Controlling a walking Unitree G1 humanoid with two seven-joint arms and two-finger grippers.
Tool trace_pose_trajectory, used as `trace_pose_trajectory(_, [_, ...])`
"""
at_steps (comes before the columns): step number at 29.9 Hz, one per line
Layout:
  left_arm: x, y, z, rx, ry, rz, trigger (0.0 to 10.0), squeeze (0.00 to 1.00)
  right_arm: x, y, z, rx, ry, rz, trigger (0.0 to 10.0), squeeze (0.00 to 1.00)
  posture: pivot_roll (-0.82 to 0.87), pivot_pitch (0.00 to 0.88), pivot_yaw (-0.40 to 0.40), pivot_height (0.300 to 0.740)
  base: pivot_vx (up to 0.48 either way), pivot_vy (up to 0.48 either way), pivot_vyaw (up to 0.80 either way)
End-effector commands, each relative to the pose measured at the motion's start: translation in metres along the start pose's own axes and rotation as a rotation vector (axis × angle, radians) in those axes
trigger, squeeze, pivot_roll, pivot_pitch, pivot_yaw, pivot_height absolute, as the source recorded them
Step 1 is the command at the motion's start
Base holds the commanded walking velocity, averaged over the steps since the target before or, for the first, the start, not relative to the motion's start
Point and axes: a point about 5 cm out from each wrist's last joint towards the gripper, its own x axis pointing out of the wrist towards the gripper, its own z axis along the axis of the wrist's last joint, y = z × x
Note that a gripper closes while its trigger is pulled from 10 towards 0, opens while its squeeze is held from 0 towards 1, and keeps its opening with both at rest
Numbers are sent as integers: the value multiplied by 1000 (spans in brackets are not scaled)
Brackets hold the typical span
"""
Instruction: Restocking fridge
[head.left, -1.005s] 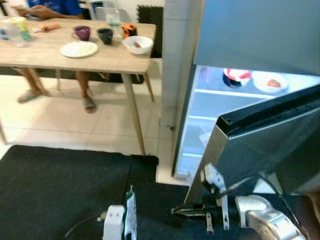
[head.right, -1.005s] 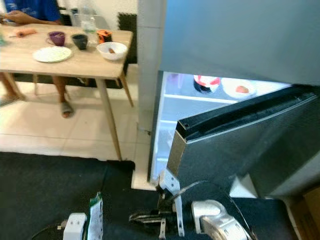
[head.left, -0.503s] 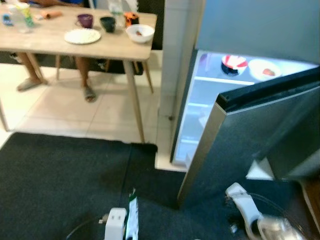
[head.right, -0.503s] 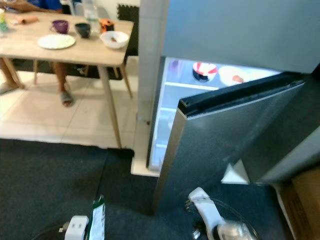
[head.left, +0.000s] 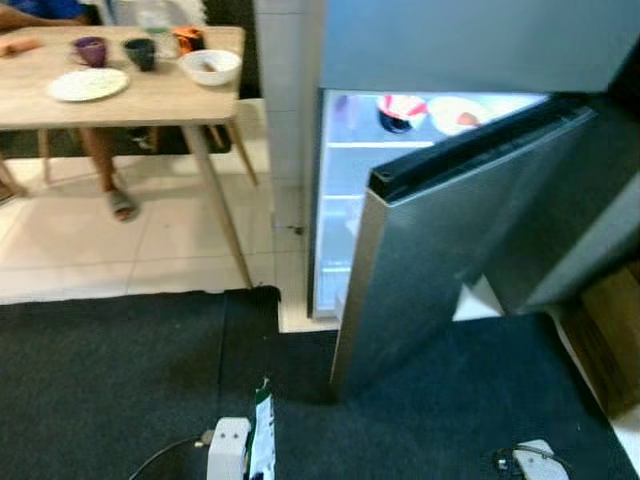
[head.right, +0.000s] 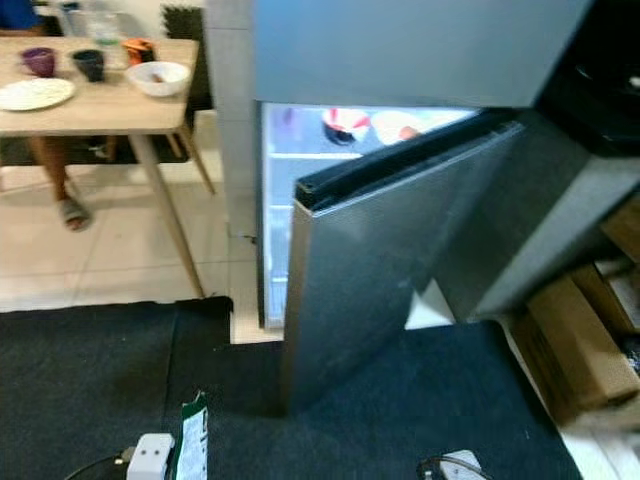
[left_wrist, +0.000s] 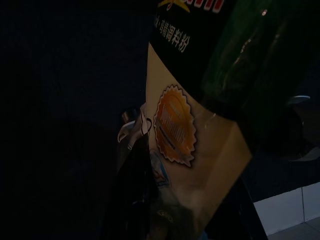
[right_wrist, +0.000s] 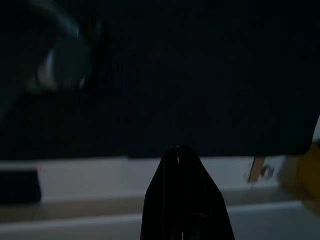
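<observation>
One fridge (head.left: 470, 60), its one lower door (head.left: 450, 260) ajar. Two dishes on the lit shelf: one red-and-white bowl (head.left: 400, 110) and one white plate (head.left: 452, 113). One tabletop (head.left: 150, 100) bearing two mugs, one purple (head.left: 91, 50) and one dark (head.left: 139, 53), one white bowl (head.left: 209, 66), one plate (head.left: 88, 84) and one orange item (head.left: 186, 38). One green packet (head.left: 262, 445). One sandalled foot (head.left: 120, 204). Two cardboard boxes (head.right: 575, 350).

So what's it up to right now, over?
Left gripper shut on green packet. Right gripper shut, low. Fridge door partly open, standing across the lit shelves.
</observation>
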Motion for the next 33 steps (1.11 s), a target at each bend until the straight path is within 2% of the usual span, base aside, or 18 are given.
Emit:
trace_pose_trajectory(1, [-4, -2, -22, -9, 84, -1, 10000, 0, 0, -3, 2, 7, -18, -25, 10000, 0, -112, 123, -52, 740, 0, 0, 0])
trace_pose_trajectory(6, [-4, 0, -19, -6, 70, 22, 10000, 0, 1, 5, 0, -29, -11, -9, 10000, 0, -110, 123, -53, 740, 0, 0, 0])
trace_pose_trajectory(9, [-4, 10, -11, -54, 28, 90, 10000, 0, 2, 8, -1, -48, -4, -6, 10000, 0, -109, 122, -54, 740, 0, 0, 0])
trace_pose_trajectory(12, [-6, 27, 10, -115, -67, 190, 10000, 0, 2, 10, -3, -67, 3, -3, 10000, 0, -109, 122, -54, 740, 0, 0, 0])
trace_pose_trajectory(14, [-6, 30, 15, -126, -84, 204, 10000, 0, 2, 10, -3, -68, 4, -3, 10000, 0, -109, 122, -54, 740, 0, 0, 0])
trace_pose_trajectory(16, [-7, 41, 45, -158, -204, 249, 10000, 0, 2, 10, -5, -70, 7, -3, 10000, 0, -96, 125, -61, 740, 0, 0, 0])
trace_pose_trajectory(17, [-7, 41, 45, -158, -204, 249, 10000, 0, 2, 10, -5, -70, 7, -3, 10000, 0, -96, 125, -61, 740, 0, 0, 0])
trace_pose_trajectory(21, [-16, 61, 114, -180, -444, 304, 10000, 0, 2, 10, -5, -70, 3, -15, 10000, 0, -94, 128, -59, 740, 0, 0, 0])
trace_pose_trajectory(24, [-22, 66, 142, -166, -528, 313, 10000, 0, 3, 10, -3, -62, -12, -26, 10000, 0, -101, 128, -52, 740, 0, 0, 0])
trace_pose_trajectory(26, [-26, 65, 161, -145, -585, 298, 10000, 0, 3, 11, -1, -53, -24, -31, 10000, 0, -107, 126, -45, 740, 0, 0, 0])
trace_pose_trajectory(29, [-27, 60, 176, -124, -632, 262, 10000, 0, 3, 13, 0, -47, -29, -27, 10000, 0, -109, 126, -42, 740, 0, 0, -267])
trace_pose_trajectory(31, [-27, 59, 178, -121, -638, 257, 10000, 0, 3, 13, 0, -43, -29, -27, 10000, 0, -109, 126, -42, 740, 0, 0, -800])
trace_pose_trajectory(32, [-25, 49, 188, -115, -660, 181, 10000, 0, 3, 13, 0, -47, -31, -29, 10000, 0, -110, 127, -41, 740, 0, 0, -800])
trace_pose_trajectory(33, [-25, 46, 190, -113, -666, 159, 10000, 0, 3, 13, 1, -49, -31, -29, 10000, 0, -110, 127, -41, 740, 0, 0, -800])
